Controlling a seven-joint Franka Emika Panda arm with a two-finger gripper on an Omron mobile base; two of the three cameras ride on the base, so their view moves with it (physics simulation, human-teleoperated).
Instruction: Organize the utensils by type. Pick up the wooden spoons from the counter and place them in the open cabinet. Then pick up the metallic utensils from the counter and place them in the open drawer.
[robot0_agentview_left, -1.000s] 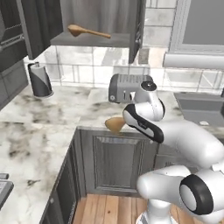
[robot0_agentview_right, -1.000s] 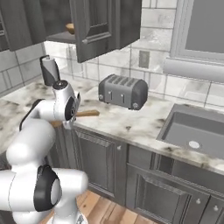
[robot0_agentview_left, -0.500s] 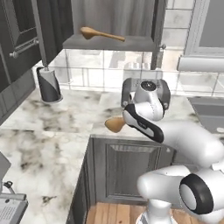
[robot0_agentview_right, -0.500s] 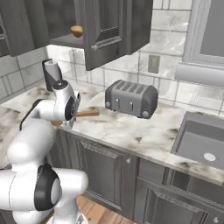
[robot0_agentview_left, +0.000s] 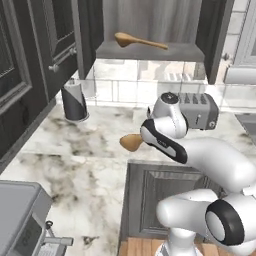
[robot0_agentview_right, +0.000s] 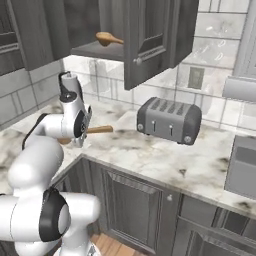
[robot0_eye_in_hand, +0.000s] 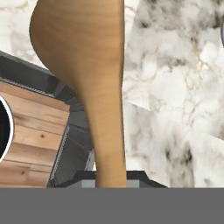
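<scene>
The arm is folded back, its wrist level above the marble counter (robot0_agentview_left: 90, 165), in front of the toaster (robot0_agentview_right: 169, 120). The gripper (robot0_eye_in_hand: 109, 183), nearly closed, clamps a wooden spoon (robot0_eye_in_hand: 89, 74) by its handle, held horizontal. A second wooden spoon (robot0_agentview_left: 139, 41) lies on the cabinet (robot0_agentview_left: 150, 50) shelf above the toaster.

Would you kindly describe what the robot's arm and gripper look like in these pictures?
The arm is glossy white with rounded, bulbous links and dark grey to black joint bands; a round black cap sits on the wrist joint. No cables can be seen, but a small marking shows on the black band of the wrist link. The gripper has a white body with a dark face; its small dark fingers are mostly hidden.
</scene>
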